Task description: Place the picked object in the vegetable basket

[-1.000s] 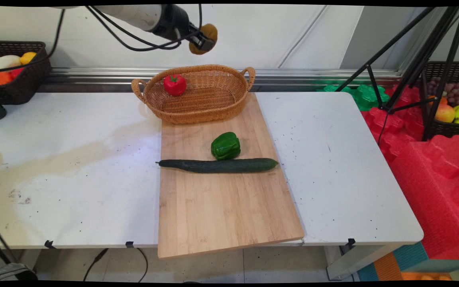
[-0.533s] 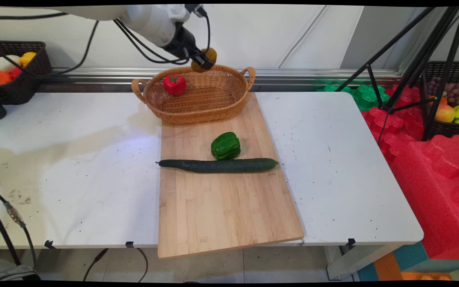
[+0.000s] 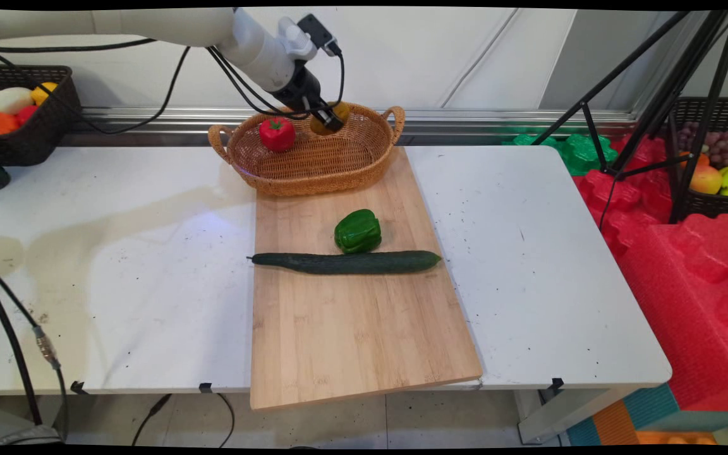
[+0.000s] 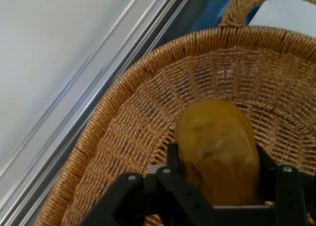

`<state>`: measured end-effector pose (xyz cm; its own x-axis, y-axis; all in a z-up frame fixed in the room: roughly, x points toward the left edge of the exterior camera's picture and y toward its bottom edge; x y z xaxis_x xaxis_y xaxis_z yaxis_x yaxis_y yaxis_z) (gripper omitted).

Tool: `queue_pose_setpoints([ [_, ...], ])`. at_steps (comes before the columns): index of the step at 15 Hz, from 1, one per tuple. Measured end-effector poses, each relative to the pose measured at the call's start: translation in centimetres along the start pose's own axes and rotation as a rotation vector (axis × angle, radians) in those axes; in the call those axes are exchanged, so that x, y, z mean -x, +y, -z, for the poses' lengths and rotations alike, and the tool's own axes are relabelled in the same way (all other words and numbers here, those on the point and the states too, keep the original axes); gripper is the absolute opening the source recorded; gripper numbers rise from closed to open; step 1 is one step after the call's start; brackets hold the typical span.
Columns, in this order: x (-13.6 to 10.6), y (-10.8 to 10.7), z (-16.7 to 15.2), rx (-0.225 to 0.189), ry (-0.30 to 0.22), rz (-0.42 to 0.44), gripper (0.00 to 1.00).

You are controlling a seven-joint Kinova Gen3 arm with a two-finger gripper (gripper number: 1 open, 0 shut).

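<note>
**Gripper holding a brownish-yellow piece inside the wicker basket**

In the main view the gripper (image 3: 332,121) sits in the upper middle of the frame, reaching down from the upper left into the far right part of the wicker basket (image 3: 364,165). Its two fingers are clamped on a brownish-yellow, potato-like piece (image 3: 337,111) — the hand view shows that piece (image 4: 219,152) gripped on both sides, with woven basket wall (image 4: 148,117) right behind it. Whether the piece touches the weave cannot be told; it appears below the rim, so the tilt of the hand looks suited to clearing the basket's edge.

A red tomato (image 3: 277,134) lies against the basket's left inner wall, apart from the gripper. The basket stands on the far end of a wooden board (image 3: 357,335). Lower, mid-frame, a green pepper (image 3: 357,231) rests just behind a cucumber (image 3: 345,262) lying crosswise — both well apart from the gripper.
</note>
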<state>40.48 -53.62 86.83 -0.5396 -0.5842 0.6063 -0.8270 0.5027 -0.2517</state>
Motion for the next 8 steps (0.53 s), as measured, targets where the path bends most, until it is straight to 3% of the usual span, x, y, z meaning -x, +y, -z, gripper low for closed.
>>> queue_pose_setpoints([
  [4, 0.1, -0.2, -1.7, 0.016, -0.026, -0.013, 0.0],
  [5, 0.1, -0.2, -2.0, 0.019, -0.031, -0.016, 1.0],
  [8, 0.1, -0.2, -2.6, 0.023, -0.039, -0.021, 1.0],
])
